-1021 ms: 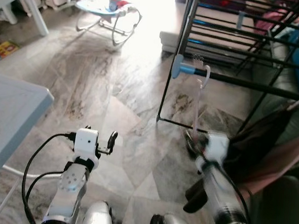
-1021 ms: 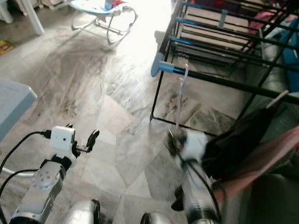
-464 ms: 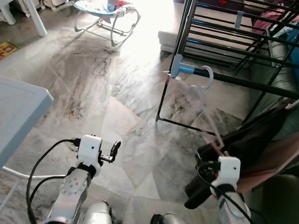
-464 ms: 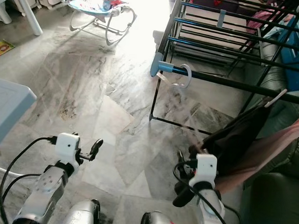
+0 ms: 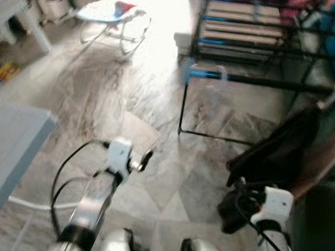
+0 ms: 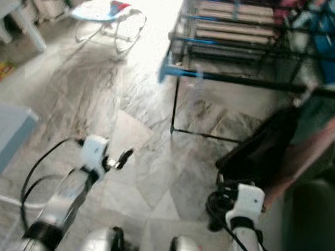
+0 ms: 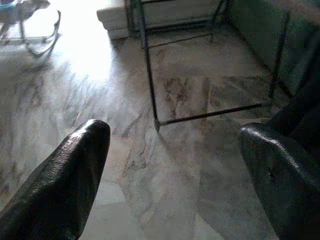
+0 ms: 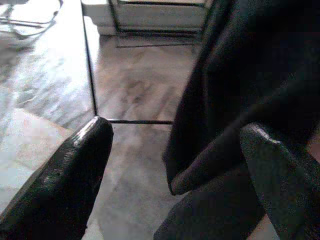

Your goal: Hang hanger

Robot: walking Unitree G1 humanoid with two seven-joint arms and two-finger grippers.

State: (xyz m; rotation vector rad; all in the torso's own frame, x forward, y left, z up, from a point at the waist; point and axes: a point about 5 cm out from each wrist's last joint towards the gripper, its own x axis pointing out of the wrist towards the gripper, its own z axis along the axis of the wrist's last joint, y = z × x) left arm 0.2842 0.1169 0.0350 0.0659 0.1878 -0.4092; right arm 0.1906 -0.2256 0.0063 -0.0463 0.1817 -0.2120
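Hanging looks done, judging by how things lie. A pale hanger (image 5: 219, 77), blurred and hard to read, has its hook over the near black rail (image 5: 272, 83) of the drying rack (image 6: 247, 28), just right of the rail's blue end cap (image 5: 194, 73); the body of the hanger below the hook is too faint to trace, so whether it sits squarely cannot be told. Nothing touches it. The right gripper (image 8: 175, 165) is low and near, well apart from the rail, its two black fingers (image 8: 65, 185) spread wide with nothing between them; past them the wrist view shows a dark garment (image 8: 240, 85) that droops from the rack's right side, close to the far fingertip, though contact cannot be confirmed. In the head view that same garment (image 5: 283, 144) hangs just above the right wrist's white housing (image 5: 273, 203). The left gripper (image 7: 175, 170) is likewise parted and empty, held out over the marble floor (image 5: 101, 98) on the near left, well clear of the rack's leg (image 7: 147, 75). A grey table corner (image 5: 10, 144) sits at the near left and a baby bouncer (image 5: 114, 14) at the far left. What seems left is little: perhaps a check that the hook is seated, and keeping the right arm from snagging the garment.
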